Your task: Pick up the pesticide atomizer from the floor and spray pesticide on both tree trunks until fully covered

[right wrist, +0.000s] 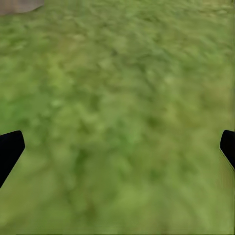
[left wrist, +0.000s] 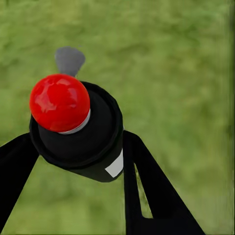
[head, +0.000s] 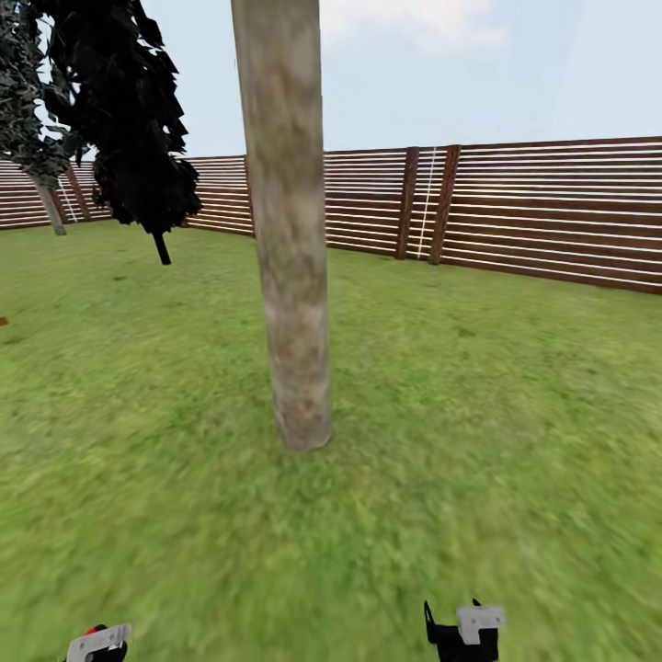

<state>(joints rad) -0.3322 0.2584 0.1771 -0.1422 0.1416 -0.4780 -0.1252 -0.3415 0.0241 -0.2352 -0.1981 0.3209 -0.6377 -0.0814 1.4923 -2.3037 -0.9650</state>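
The left gripper (left wrist: 78, 152) clenches the pesticide atomizer (left wrist: 78, 129) — red cap up — over the lawn (head: 515, 441). The right gripper (right wrist: 117, 152) hangs spread apart. A tree trunk (head: 290, 239) stands just ahead.

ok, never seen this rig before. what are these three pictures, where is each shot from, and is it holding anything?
These are simulator renders from a wheeled two-armed robot in a fenced garden. The big picture comes from its head camera, looking forward and down: a thick grey-beige tree trunk stands on the lawn close ahead, with a slatted wooden fence and a dark tree behind. Both end effectors peek in at the bottom edge. The other two pictures come from cameras on each wrist, looking along the fingers. The left end effector is shut on the pesticide atomizer, a black can with a red top. The right end effector is open, with grass between its fingers.
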